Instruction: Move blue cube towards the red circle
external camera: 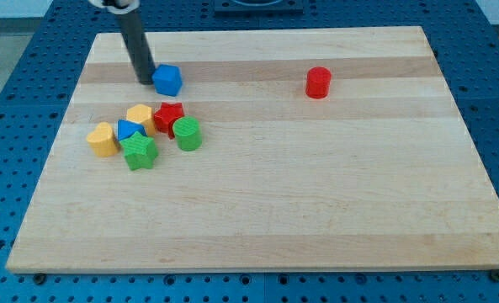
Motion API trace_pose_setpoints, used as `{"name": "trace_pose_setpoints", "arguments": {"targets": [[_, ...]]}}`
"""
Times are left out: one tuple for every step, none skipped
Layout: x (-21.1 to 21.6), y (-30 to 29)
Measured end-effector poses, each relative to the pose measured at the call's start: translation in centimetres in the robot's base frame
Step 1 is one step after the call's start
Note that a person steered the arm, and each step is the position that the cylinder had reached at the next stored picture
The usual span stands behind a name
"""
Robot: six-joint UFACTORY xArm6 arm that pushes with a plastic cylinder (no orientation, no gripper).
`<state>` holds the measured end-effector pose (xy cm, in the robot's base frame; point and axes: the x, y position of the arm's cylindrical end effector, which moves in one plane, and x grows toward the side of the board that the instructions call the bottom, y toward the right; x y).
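While the end effector's tip (145,81) rests on the counter (257,194), the blue cube (167,80) sits just to its right, touching. The red circle (318,82) lies well beyond the cube. Jawless, the rod holds nothing.

Bright, even overhead light (shadows short and soft), sharp focus, no glare on the board (316,210).

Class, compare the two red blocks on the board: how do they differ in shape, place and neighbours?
The red cylinder is round; the red star has points. The cylinder stands alone toward the view's upper right, while the star sits in the cluster at the view's left, against the green cylinder and a yellow block. The star lies nearer my tip and the blue cube. Both are red and rest on the board.
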<state>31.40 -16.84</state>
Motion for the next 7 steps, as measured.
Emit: {"name": "trace_pose_setpoints", "arguments": {"targets": [[1.0, 3.0], [2.7, 5.3], [4.5, 7.5], [5.8, 9.8], [5.8, 12.2], [5.8, 12.3], [5.6, 10.7]]}}
